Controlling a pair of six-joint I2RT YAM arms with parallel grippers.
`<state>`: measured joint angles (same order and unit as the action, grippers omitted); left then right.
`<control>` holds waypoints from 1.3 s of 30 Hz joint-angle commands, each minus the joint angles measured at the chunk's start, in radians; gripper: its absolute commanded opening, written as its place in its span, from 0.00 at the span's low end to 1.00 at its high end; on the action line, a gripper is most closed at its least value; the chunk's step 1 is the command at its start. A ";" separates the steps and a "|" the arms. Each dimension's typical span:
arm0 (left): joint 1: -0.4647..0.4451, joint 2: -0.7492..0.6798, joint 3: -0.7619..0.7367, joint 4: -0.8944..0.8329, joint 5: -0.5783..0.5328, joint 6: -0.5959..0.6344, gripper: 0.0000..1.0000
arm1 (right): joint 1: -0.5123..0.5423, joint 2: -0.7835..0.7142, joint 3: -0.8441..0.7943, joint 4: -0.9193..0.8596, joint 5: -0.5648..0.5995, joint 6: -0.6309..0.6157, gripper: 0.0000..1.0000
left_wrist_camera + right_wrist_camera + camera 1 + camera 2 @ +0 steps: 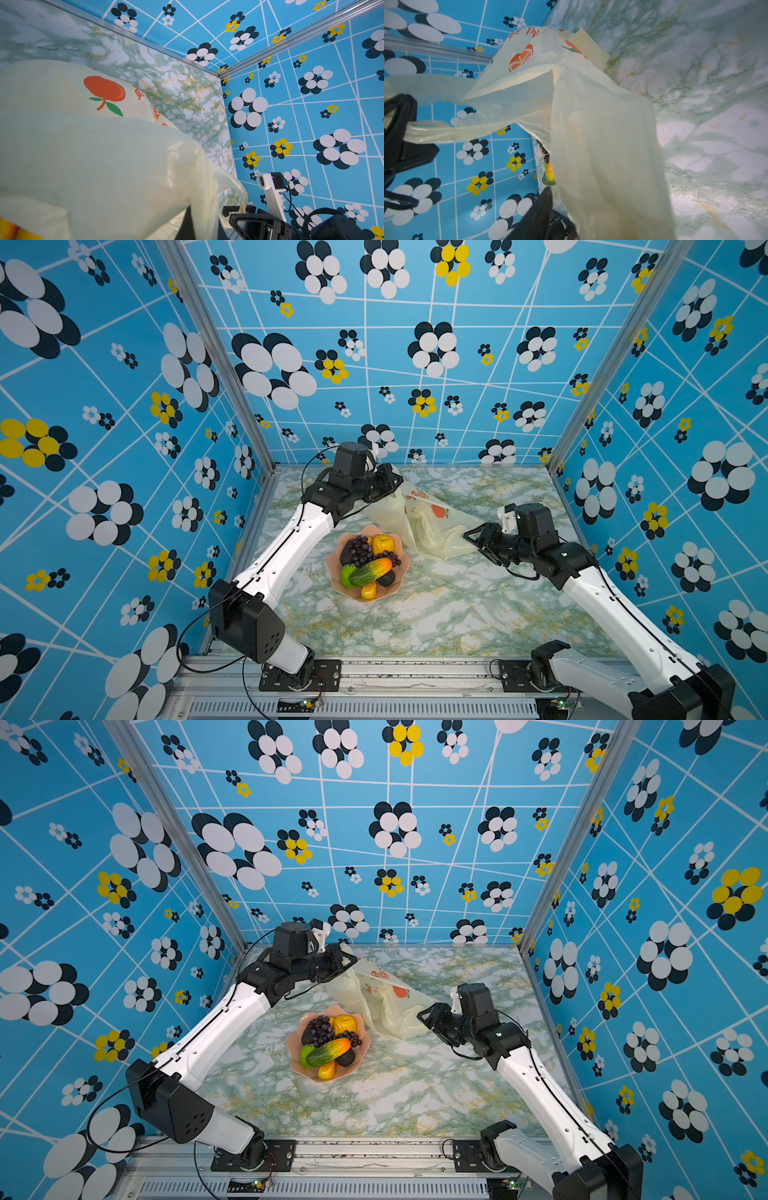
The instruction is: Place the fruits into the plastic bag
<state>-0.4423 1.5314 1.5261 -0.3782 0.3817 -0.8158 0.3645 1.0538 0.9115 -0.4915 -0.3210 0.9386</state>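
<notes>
The fruits sit heaped in a pink scalloped bowl [334, 572] at mid-table: a purple grape bunch [365, 549], a green-orange mango [372, 570], a lime [347, 574], yellow pieces [382, 543] and dark bumpy ovals [386, 578]. Behind the bowl, the pale-yellow plastic bag [432, 526] [386, 1006] lies stretched between my grippers. My left gripper [395, 481] is shut on the bag's far handle, and film bunches between its jaws [199, 207]. My right gripper [471, 537] is at the bag's near right edge. Film hangs beside one of its fingers [542, 207] with a gap showing; the other finger is hidden.
Marble-patterned table [436, 614] enclosed by blue flowered walls, with metal corner posts [224, 364] at the back. The bowl stands just left of the bag's near corner. Both arm bases are mounted on the front rail [415, 672].
</notes>
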 commanded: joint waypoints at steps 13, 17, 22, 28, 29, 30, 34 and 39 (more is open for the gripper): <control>0.029 0.003 0.106 -0.327 -0.073 0.043 0.00 | 0.006 0.054 0.293 -0.422 0.393 -0.150 0.00; 0.125 0.153 0.288 -0.383 0.015 -0.004 0.00 | -0.027 0.308 0.613 -0.341 0.386 -0.301 0.00; 0.144 0.476 1.052 -0.225 0.173 -0.004 0.00 | -0.003 0.801 1.724 -0.330 0.349 -0.544 0.00; 0.120 0.449 1.217 0.196 0.191 0.087 0.00 | 0.052 0.736 1.829 0.070 0.320 -0.644 0.00; 0.110 0.387 1.107 0.273 0.204 0.123 0.00 | 0.075 0.646 1.677 0.163 0.334 -0.679 0.00; 0.094 0.332 1.016 0.302 0.212 0.169 0.00 | 0.089 0.594 1.589 0.192 0.342 -0.706 0.00; 0.041 0.177 0.654 0.038 0.201 0.426 0.00 | 0.093 0.459 1.200 -0.018 0.362 -0.783 0.00; 0.070 0.224 0.116 -0.487 -0.029 0.320 0.00 | 0.025 0.448 0.402 -0.237 0.355 -0.540 0.00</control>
<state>-0.4030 1.5497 1.8744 -0.4191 0.4664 -0.5003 0.4316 1.2671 1.6272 -0.4049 0.0479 0.2741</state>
